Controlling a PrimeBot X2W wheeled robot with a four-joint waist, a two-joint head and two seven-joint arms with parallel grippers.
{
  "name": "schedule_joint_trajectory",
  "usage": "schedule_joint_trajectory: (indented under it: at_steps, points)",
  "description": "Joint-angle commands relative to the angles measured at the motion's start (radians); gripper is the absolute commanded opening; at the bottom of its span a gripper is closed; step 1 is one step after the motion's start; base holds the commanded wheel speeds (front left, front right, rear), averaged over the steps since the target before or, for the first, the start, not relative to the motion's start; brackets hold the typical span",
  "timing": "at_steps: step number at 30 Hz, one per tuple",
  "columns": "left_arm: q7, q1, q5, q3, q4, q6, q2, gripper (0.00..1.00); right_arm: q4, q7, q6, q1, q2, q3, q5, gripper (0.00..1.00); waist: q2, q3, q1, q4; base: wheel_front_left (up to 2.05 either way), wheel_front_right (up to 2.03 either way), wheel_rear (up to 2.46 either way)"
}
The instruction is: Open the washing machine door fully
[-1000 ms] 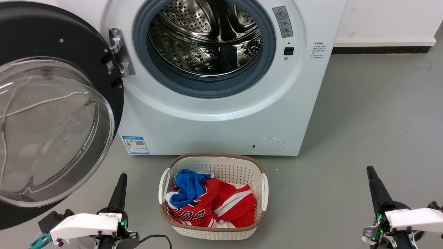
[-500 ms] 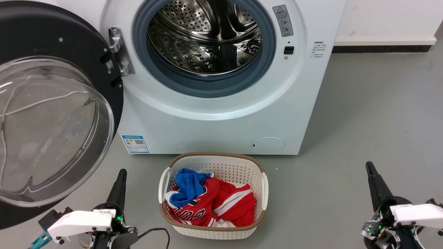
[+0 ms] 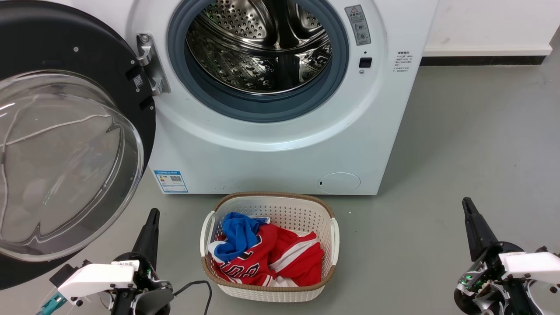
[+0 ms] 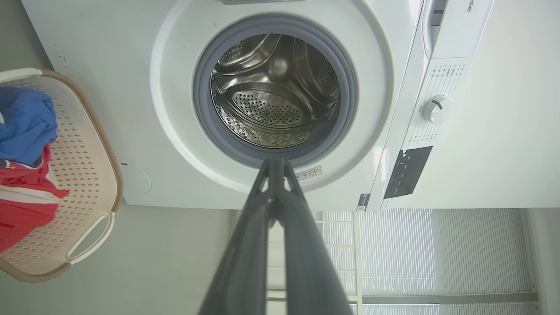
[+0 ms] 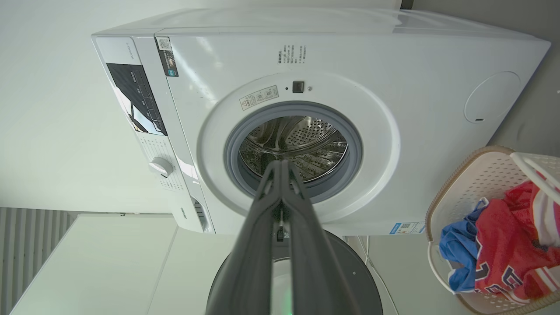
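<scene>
- Head view: the washing machine door (image 3: 74,144) stands swung out to the left of the machine on its metal hinge (image 3: 148,65). Its inner face and glass bowl are turned toward the room. The steel drum (image 3: 262,48) and the grey rubber ring (image 3: 258,111) are fully exposed.
- Judgement: the door appears at or close to the limit of its swing, so the task looks complete or nearly so.
- State of the left tool (image 3: 153,215): fingers pressed together, holding nothing, pointing toward the far side. It sits near, just right of the door's lower rim and apart from it.
- State of the right tool (image 3: 467,203): fingers together and empty, at the near right, well apart from the door.
- Probable reason for this posture: both tools are low and off the door, which keeps its arc and the drum opening unobstructed.
- Between the tools, the laundry basket (image 3: 334,236) sits on the floor just in front of the machine. It holds red and blue garments (image 3: 280,258), presumably for loading.
</scene>
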Motion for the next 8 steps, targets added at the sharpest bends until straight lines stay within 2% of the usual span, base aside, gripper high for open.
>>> schedule_joint_trajectory:
  at_steps: [1,8]
  points:
    - [0.005,-0.011,-0.019,0.005,0.002,-0.003,-0.001,0.0,0.005,0.007,0.0,-0.014,0.002,-0.002,0.017,0.0,0.0,0.0,-0.0001,0.0,0.0,0.0,0.0]
    - [0.006,-0.01,-0.021,0.005,0.002,-0.004,-0.001,0.0,0.005,0.009,0.0,-0.016,0.005,-0.005,0.016,0.0,0.0,0.001,-0.0001,0.0,0.0,0.0,0.0]
